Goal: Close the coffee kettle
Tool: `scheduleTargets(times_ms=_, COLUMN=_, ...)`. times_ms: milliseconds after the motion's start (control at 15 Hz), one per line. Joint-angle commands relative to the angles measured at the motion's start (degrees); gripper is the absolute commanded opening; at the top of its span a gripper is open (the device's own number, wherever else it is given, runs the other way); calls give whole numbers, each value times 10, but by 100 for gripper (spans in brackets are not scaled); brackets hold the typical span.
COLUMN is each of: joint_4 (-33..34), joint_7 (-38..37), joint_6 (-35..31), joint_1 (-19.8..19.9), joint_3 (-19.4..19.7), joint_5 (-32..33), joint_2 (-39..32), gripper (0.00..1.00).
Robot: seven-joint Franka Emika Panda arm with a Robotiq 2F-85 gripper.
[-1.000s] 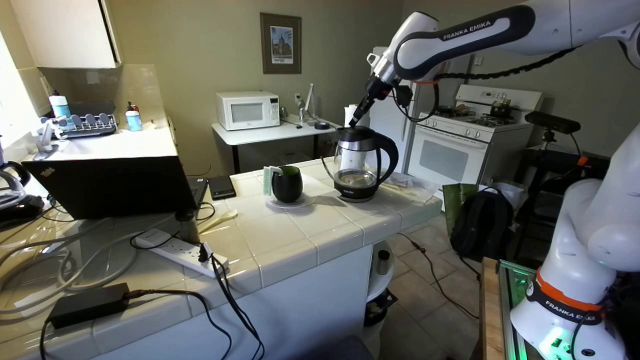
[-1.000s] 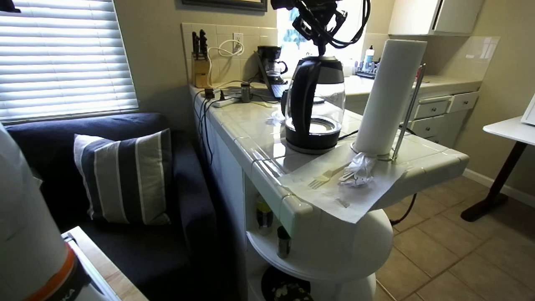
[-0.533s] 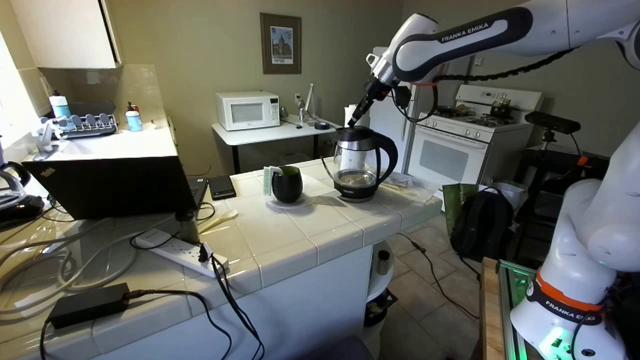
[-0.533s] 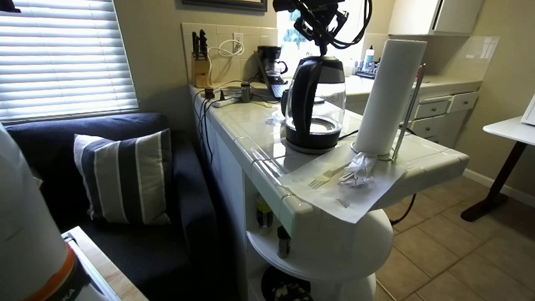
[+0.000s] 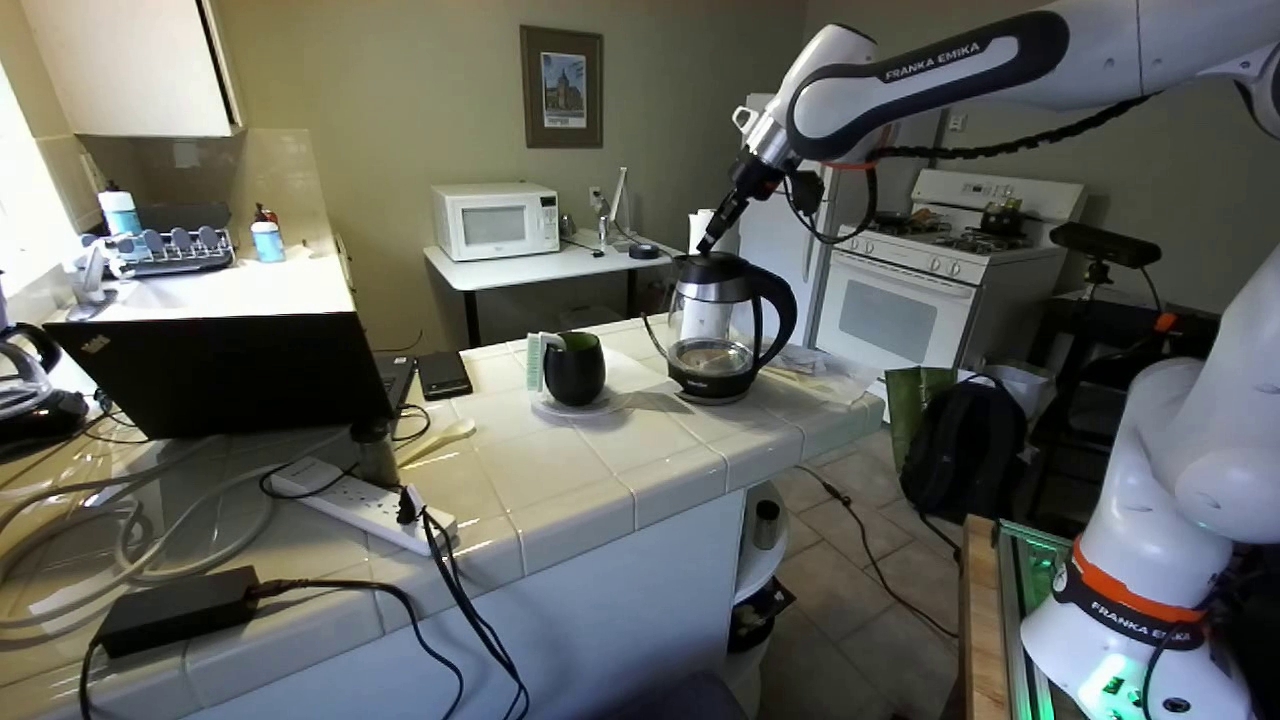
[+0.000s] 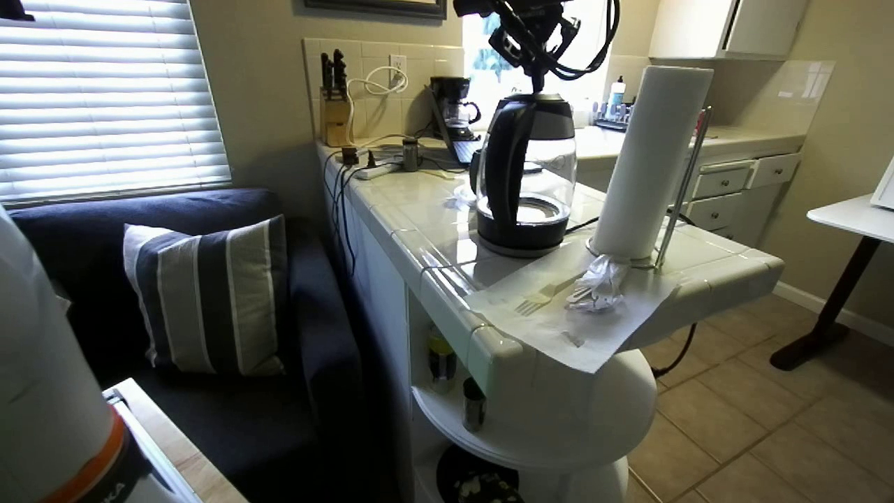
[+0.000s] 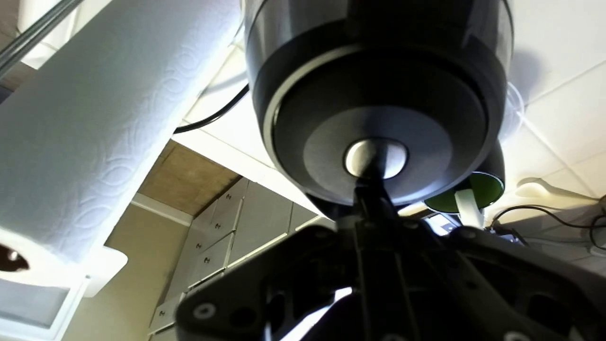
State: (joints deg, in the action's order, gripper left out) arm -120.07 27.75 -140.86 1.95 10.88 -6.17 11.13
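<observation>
Pointing down at the top of the glass electric kettle, the gripper is clenched, fingertips together at the round silver button in the black lid; can't confirm actual contact. Lid looks seated flat. Kettle upright near the end of the white tiled counter, black handle on one side, dark band at base.

Just beside it in an exterior view: paper towel roll on a wire holder. Also close by: paper sheet with plastic fork and crumpled clear wrap on it. Black mug, green inside, on a clear dish, apart from the kettle.

Further along the counter: black flat device, pale spoon, white power strip, laptop with screen up, black power adapter at the edge. Past those, coffee maker and knife block.

Off the counter: dark backpack, white microwave on a white table, white gas range. Framed picture on the back wall.
</observation>
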Motion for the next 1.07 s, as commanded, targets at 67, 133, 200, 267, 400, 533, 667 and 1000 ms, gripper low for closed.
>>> scheduleTargets(times_ms=67, joint_4=-5, joint_7=-68, joint_6=57, joint_1=11, joint_3=-18, joint_5=26, joint_2=21, gripper=0)
scheduleTargets(times_ms=133, joint_4=-5, joint_7=-84, joint_6=68, joint_1=13, joint_3=-22, joint_5=32, joint_2=26, gripper=0)
scheduleTargets(times_ms=200, joint_4=-7, joint_7=-105, joint_6=80, joint_1=15, joint_3=-26, joint_5=42, joint_2=33, gripper=0)
scheduleTargets(times_ms=267, joint_4=-8, joint_7=-122, joint_6=88, joint_1=18, joint_3=-30, joint_5=51, joint_2=38, gripper=0)
scheduleTargets(times_ms=400, joint_4=-10, joint_7=-169, joint_6=117, joint_1=25, joint_3=-40, joint_5=81, joint_2=52, gripper=26)
scheduleTargets(times_ms=533, joint_4=-10, joint_7=-230, joint_6=156, joint_1=34, joint_3=-52, joint_5=111, joint_2=70, gripper=32)
scheduleTargets(times_ms=667, joint_4=-5, joint_7=-293, joint_6=199, joint_1=40, joint_3=-64, joint_5=120, joint_2=87, gripper=47)
scheduleTargets(times_ms=1000, joint_4=-13, joint_7=-445, joint_6=230, joint_1=55, joint_3=-96, joint_5=118, joint_2=133, gripper=85)
